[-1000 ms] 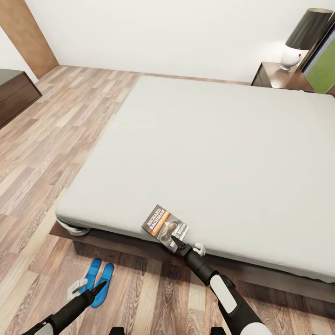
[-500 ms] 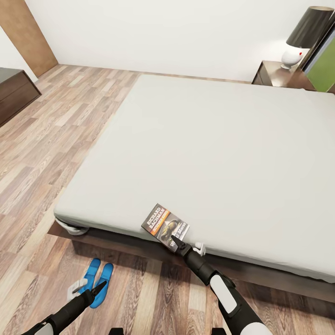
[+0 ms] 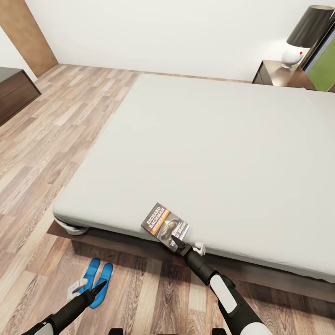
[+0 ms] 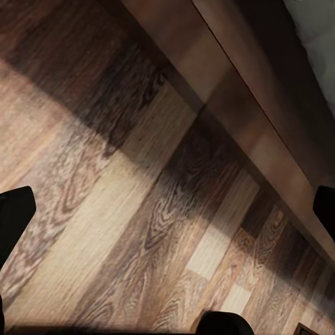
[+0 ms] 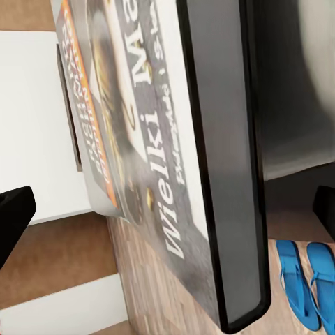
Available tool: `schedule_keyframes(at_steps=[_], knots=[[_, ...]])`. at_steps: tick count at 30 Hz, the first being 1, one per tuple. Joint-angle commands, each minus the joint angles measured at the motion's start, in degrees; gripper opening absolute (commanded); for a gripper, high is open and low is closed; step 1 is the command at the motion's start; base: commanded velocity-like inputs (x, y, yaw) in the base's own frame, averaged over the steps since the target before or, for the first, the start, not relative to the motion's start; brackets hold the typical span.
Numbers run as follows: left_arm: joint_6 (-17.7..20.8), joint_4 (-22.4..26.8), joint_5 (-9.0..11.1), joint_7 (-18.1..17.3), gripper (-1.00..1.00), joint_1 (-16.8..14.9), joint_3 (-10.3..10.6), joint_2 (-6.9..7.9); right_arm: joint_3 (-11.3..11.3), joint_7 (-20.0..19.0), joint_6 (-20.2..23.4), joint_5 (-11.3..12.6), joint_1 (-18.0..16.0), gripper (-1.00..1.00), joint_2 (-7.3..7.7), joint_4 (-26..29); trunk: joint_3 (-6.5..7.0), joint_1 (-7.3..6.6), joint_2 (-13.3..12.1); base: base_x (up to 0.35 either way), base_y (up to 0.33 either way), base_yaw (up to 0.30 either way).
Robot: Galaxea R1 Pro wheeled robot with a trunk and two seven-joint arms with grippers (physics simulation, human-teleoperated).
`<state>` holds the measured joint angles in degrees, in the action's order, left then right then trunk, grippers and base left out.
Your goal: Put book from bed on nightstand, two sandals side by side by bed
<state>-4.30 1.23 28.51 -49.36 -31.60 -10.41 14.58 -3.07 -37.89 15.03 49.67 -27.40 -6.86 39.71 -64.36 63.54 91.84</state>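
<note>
The book, black and orange with white lettering, lies at the near edge of the pale grey bed. My right gripper sits at the book's near corner. In the right wrist view the book lies between the fingers of this open gripper. The two blue sandals lie side by side on the wood floor by the bed's near left corner, also seen past the book as sandals. My left gripper hovers open just over them, facing floor and the bed frame.
A dark reddish nightstand with a black-shaded lamp stands at the bed's far right corner. A long dark cabinet and a wooden door are at the far left. The small white shape beside the sandals is part of my left gripper.
The head view has shifted slightly, so the bed sits a little higher in the picture. Both arms, the book and the sandals keep their places.
</note>
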Motion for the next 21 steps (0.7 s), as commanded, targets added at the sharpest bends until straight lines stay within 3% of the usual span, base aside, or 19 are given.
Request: schedule_keyframes(at_steps=[1,8,9,21], knots=[[-0.45,-0.09,-0.56,-0.13,1.00,-0.04,-0.45,0.01,0.00,-0.04,0.53,0.60,-0.02,1.00,0.00,0.01,-0.03,0.00,0.01,0.000,0.000,0.000],[-0.45,-0.09,-0.54,-0.13,1.00,-0.04,-0.46,0.02,-0.09,-0.02,0.53,0.60,-0.02,1.00,0.00,0.01,-0.03,0.00,0.01,0.000,0.000,0.000],[-0.45,-0.09,-0.55,-0.13,1.00,-0.04,-0.47,0.03,-0.09,-0.03,0.53,0.60,-0.02,-1.00,0.00,0.01,-0.03,0.00,0.01,0.000,0.000,0.000],[-0.45,-0.09,-0.56,-0.13,1.00,-0.04,-0.48,0.01,-0.09,-0.08,0.53,0.60,-0.01,-1.00,0.00,0.01,-0.03,0.00,0.01,0.000,0.000,0.000]])
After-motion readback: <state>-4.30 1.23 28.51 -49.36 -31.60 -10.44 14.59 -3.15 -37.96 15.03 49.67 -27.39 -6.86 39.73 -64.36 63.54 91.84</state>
